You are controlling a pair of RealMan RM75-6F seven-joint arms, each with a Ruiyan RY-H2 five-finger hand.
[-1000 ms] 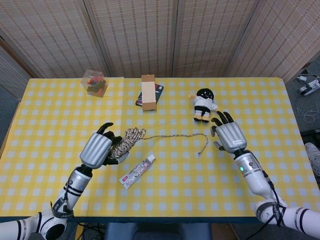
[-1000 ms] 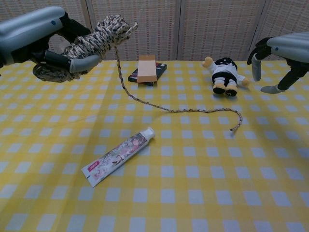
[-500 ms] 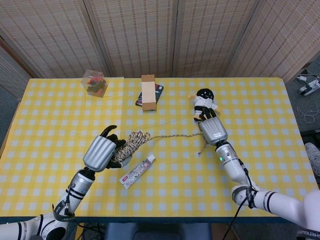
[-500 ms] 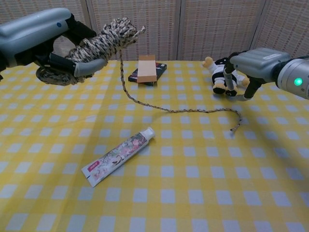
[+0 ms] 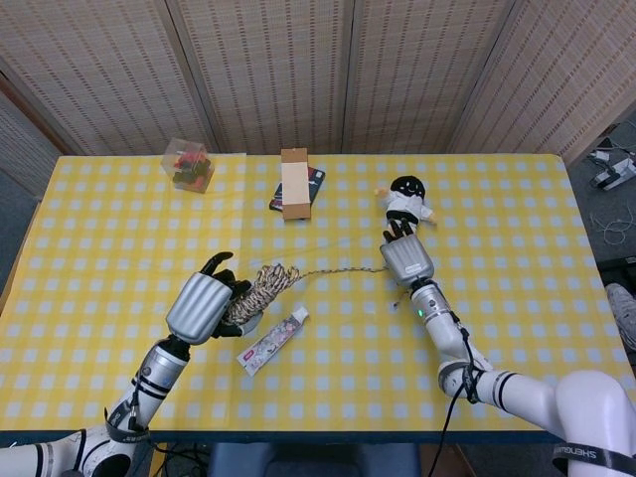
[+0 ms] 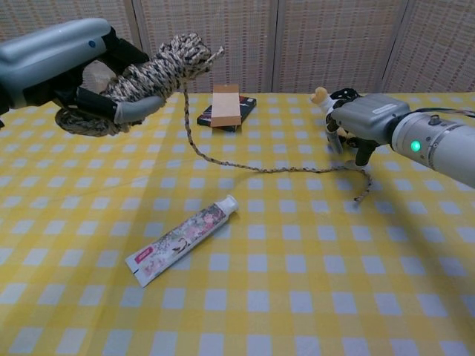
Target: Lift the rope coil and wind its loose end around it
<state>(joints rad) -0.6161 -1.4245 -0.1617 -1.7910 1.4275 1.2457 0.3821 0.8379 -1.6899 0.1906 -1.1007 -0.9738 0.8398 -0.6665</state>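
Gripping the rope coil aloft above the table, the left hand freed its loose end; the right hand, fingers apart and empty, hovered over that strand, seemingly to take it.

The left hand holds the rope coil up in the air. The loose end hangs down and lies across the yellow checked counter. The right hand hovers just above the rope's far tip, fingers pointing forward — in front of the little doll. A tube lies nearer, and a brown box sits on a dark one.
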